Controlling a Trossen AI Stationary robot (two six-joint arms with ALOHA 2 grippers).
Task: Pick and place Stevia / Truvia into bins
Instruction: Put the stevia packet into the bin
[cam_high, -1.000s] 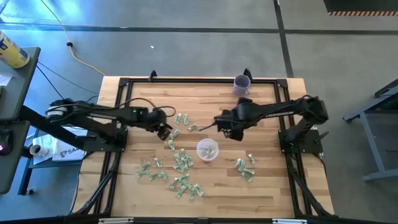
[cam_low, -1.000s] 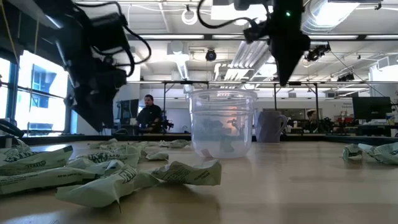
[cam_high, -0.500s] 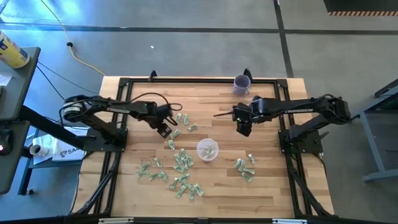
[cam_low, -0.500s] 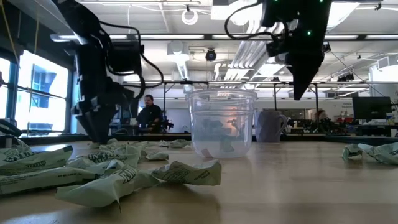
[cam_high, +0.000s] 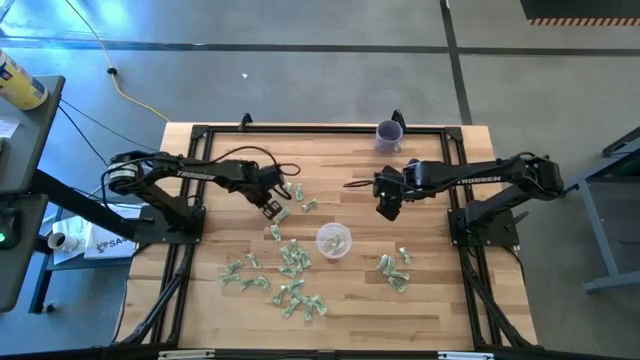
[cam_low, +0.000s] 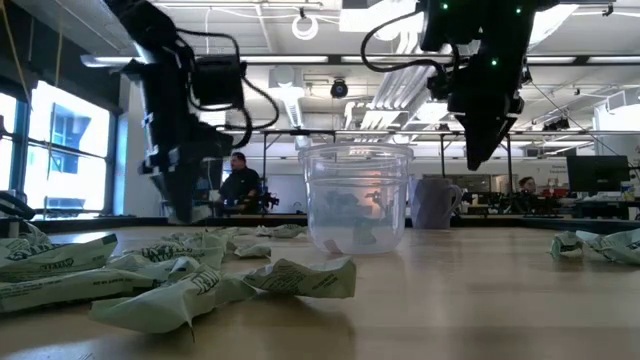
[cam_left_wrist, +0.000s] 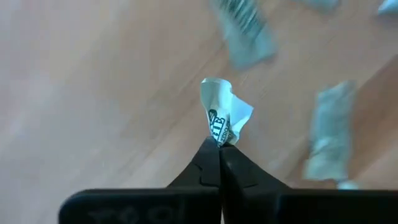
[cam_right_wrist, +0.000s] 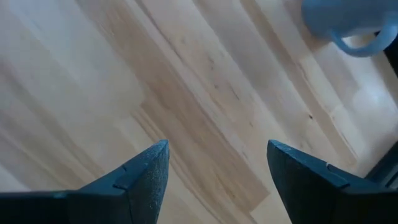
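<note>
Left gripper (cam_left_wrist: 219, 144) clamped on crumpled sachet (cam_left_wrist: 224, 115), above table (cam_high: 430, 290). Carry over clear cup (cam_high: 333, 240), centre above rim before release. Right gripper (cam_right_wrist: 214, 155) spread wide, empty, waiting.

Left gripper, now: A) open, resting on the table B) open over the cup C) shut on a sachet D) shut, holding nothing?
C: in the left wrist view the left gripper has its fingers pinched together on a crumpled sachet, held above the wooden table.
</note>
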